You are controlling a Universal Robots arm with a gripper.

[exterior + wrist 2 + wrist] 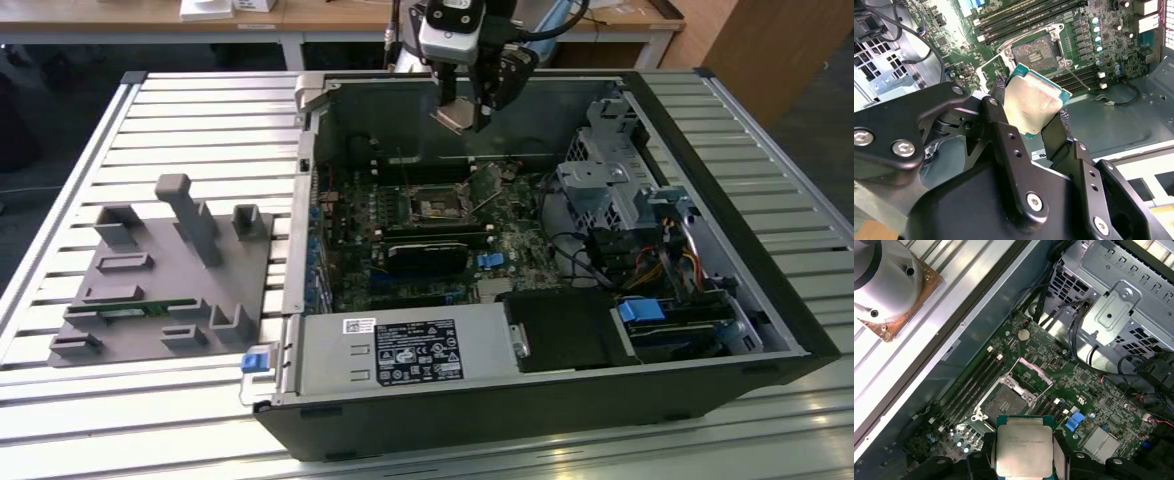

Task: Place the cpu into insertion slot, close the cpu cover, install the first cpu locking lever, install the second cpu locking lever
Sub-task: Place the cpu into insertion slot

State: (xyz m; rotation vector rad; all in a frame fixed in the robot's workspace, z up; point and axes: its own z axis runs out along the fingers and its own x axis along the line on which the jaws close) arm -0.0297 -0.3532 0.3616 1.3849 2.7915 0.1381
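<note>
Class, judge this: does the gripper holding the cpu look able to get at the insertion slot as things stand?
Probably yes. The gripper, shut on the cpu, hangs above the board; the insertion slot lies bare, with the cpu cover swung up beside it, so nothing seems to block it.
</note>
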